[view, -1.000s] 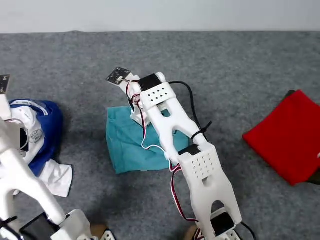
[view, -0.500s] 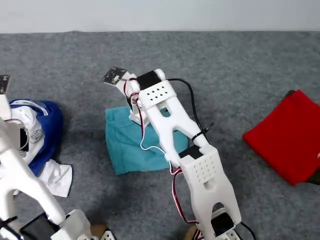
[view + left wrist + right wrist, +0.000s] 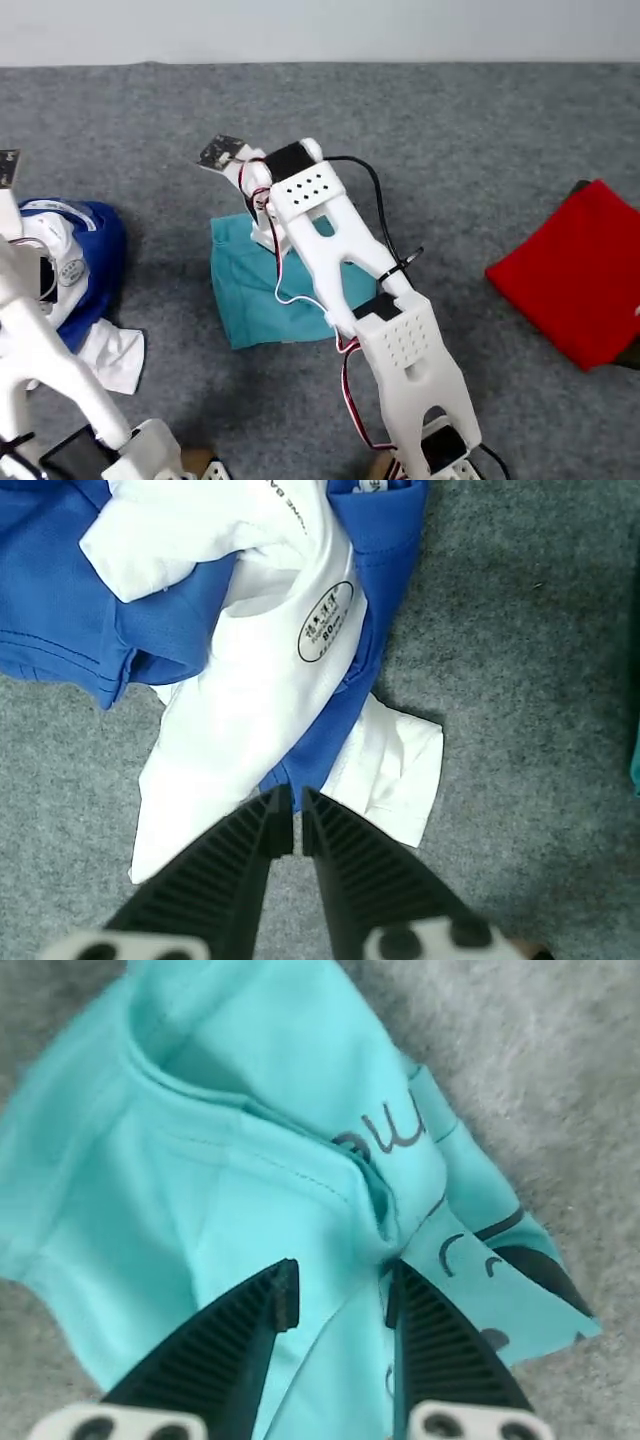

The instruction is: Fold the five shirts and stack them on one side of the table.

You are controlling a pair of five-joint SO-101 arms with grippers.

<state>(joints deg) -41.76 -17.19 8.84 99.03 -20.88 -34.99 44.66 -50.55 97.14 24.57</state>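
Hovering above a partly folded teal fabric shirt point(image 3: 200, 1160) at the middle of the grey felt tabletop point(image 3: 470, 130), the right hand point(image 3: 340, 1282) has its fingers apart. The left hand point(image 3: 296, 808), fingers together, hangs over a rumpled blue shirt point(image 3: 60, 610) tangled with a white shirt point(image 3: 240, 710). A folded red shirt point(image 3: 580, 270) lies well apart on the right.

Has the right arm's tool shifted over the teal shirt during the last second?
Yes. The right tool with its wrist has drifted slightly left across the teal fabric shirt, which lies still on the grey felt table.
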